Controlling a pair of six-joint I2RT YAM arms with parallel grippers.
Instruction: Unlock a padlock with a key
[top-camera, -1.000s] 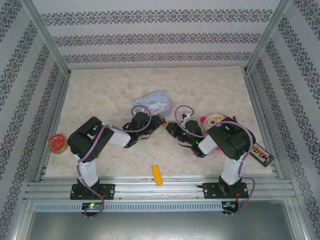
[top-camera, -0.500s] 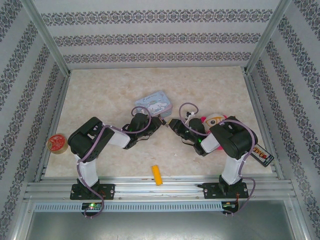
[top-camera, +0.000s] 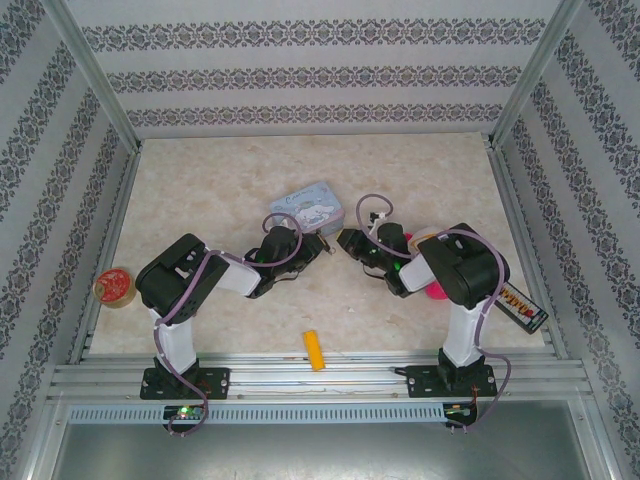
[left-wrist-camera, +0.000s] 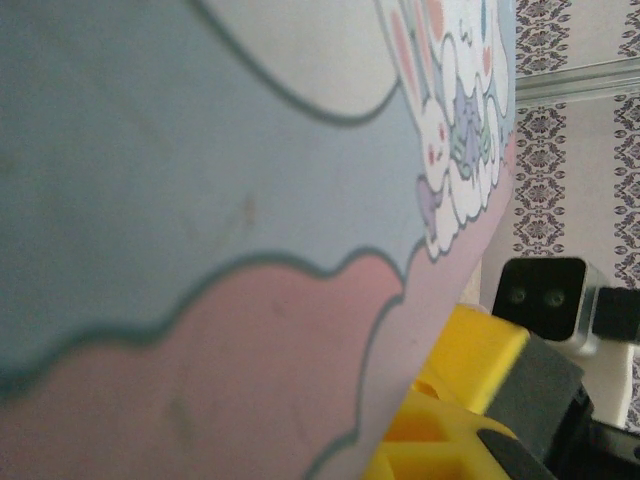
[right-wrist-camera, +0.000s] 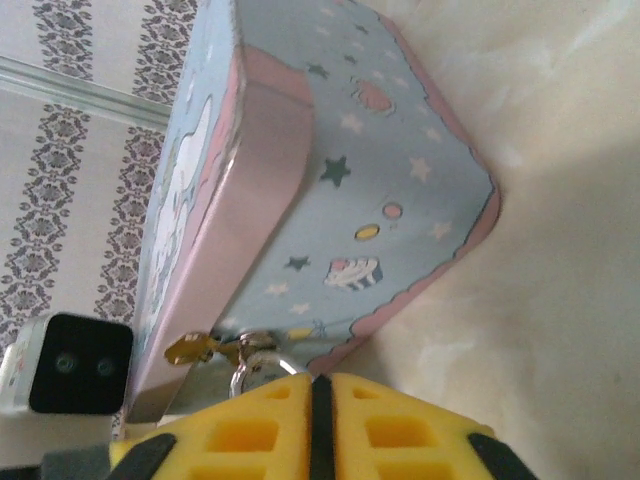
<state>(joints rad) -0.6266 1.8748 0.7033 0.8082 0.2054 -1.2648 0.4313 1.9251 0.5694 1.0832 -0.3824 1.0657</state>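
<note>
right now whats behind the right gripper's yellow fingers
Just past the shut right gripper, a silvery loop, likely the padlock's, and a small gold piece sit against the side of the blue tin. Any lock body is covered by the fingers.

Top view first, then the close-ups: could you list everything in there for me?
tin: one, pale blue with cartoon print, centre, both end effectors at its near edge.
silvery loop: one, against the tin, joined to a gold-coloured piece; lock or key, cannot tell.
cylinder: one, orange-yellow, near edge.
tape roll: one, red, left edge.
plush toy: one, pink and white, right of centre, partly hidden.
packet: one, red and dark, right edge.
left end effector: yellow fingers, grip unclear.
right end effector: yellow fingers, closed together.
</note>
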